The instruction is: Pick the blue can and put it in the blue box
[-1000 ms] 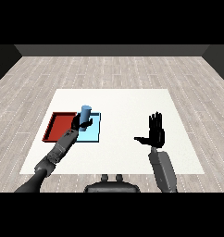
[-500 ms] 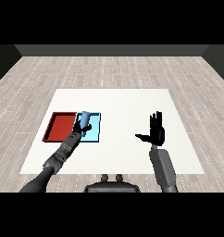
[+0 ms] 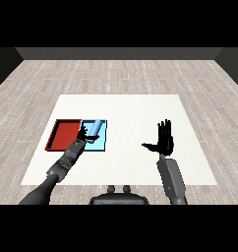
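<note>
Blue can (image 3: 95,129) lies tilted in the light blue tray (image 3: 100,145) at centre left of the frame, with the left hand (image 3: 83,133) open at its left. At centre right, the right hand (image 3: 164,141) is held up with straight, spread fingers, holding nothing. Beyond the left forearm, the red tray (image 3: 64,134) sits touching the blue one's left edge on the white table (image 3: 131,108).

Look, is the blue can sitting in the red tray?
No, the blue can lies tilted over the light blue tray, beside the red tray.

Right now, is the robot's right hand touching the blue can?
Apart. The head view shows the right hand raised open over bare table, far across from the blue can, which is over the light blue tray.
</note>
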